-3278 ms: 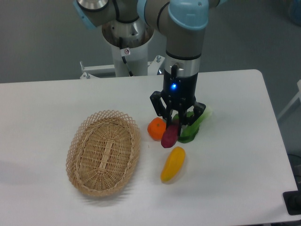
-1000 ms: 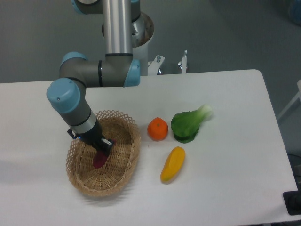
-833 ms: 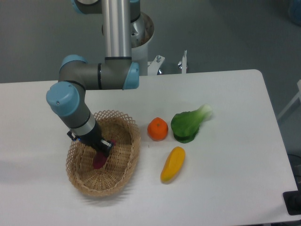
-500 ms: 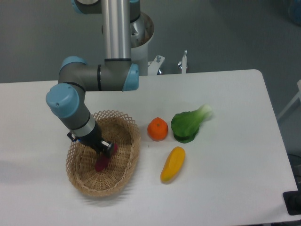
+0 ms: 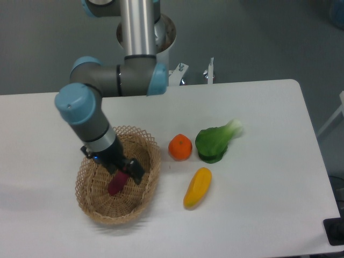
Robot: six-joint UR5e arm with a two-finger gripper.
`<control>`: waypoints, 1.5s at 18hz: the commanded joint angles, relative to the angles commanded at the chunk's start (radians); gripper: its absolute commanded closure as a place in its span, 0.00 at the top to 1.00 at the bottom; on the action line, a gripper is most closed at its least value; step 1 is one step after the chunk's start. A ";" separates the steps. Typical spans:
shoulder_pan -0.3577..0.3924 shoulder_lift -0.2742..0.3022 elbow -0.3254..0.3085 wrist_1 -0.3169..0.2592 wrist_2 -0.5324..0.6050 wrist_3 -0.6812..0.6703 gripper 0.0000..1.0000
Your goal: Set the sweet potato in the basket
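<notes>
The magenta-purple sweet potato lies inside the oval tan wicker basket, on its floor near the middle. My gripper is over the basket, just above and to the right of the sweet potato's upper end. Its dark fingers look spread apart and the sweet potato is not clamped between them. The arm's wrist hides part of the basket's back rim.
A round orange sits right of the basket. A green leafy vegetable lies beside it. A yellow-orange elongated fruit lies in front of them. The robot base stands at the table's back edge.
The sweet potato was carried from beside the orange into the basket. In the last half second the fingers spread and shifted right, leaving the sweet potato lying on the basket floor.
</notes>
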State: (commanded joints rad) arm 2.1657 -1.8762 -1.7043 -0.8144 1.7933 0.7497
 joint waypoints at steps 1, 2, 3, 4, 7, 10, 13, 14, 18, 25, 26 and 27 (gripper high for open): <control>0.032 0.017 0.006 -0.032 -0.014 0.031 1.00; 0.063 0.032 0.020 -0.070 -0.028 0.063 1.00; 0.091 0.043 0.041 -0.115 -0.038 0.100 1.00; 0.118 0.052 0.064 -0.164 -0.055 0.141 1.00; 0.187 0.072 0.132 -0.305 -0.109 0.256 1.00; 0.232 0.092 0.155 -0.365 -0.143 0.354 1.00; 0.256 0.106 0.155 -0.385 -0.172 0.375 1.00; 0.258 0.108 0.155 -0.385 -0.175 0.375 1.00; 0.258 0.108 0.156 -0.385 -0.173 0.373 1.00; 0.258 0.109 0.156 -0.385 -0.173 0.373 1.00; 0.258 0.109 0.156 -0.385 -0.173 0.373 1.00; 0.258 0.109 0.156 -0.385 -0.173 0.373 1.00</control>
State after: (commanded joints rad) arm 2.4237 -1.7671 -1.5478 -1.1996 1.6199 1.1229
